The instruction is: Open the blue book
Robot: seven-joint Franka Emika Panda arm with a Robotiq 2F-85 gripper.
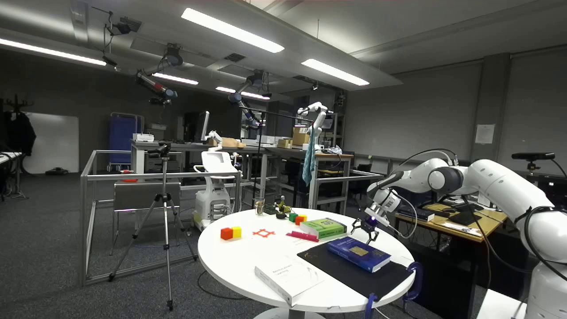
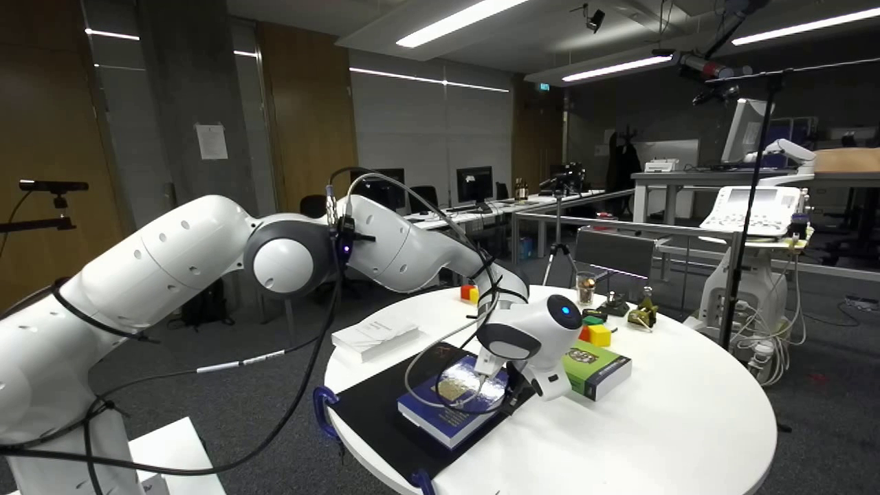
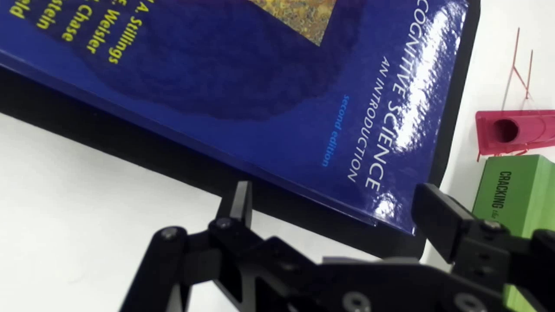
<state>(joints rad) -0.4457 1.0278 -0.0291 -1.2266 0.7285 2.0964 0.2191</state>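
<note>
The blue Cognitive Science textbook [image 1: 358,252] lies closed, cover up, on a black mat [image 1: 345,275] at lower right in an exterior view; in the wrist view it fills the upper left and centre. Low in that view, by one corner of the book, the Robotiq gripper [image 3: 331,195] has its fingers spread wide; whether either touches it cannot be told. At the right edge lie a magenta piece [image 3: 535,132] and a green book [image 3: 501,195]. In an exterior view a white Reinforcement Learning book [image 1: 290,274] rests on the round white table [image 1: 226,257] at bottom centre, with a red cube [image 1: 227,233] farther left.
</note>
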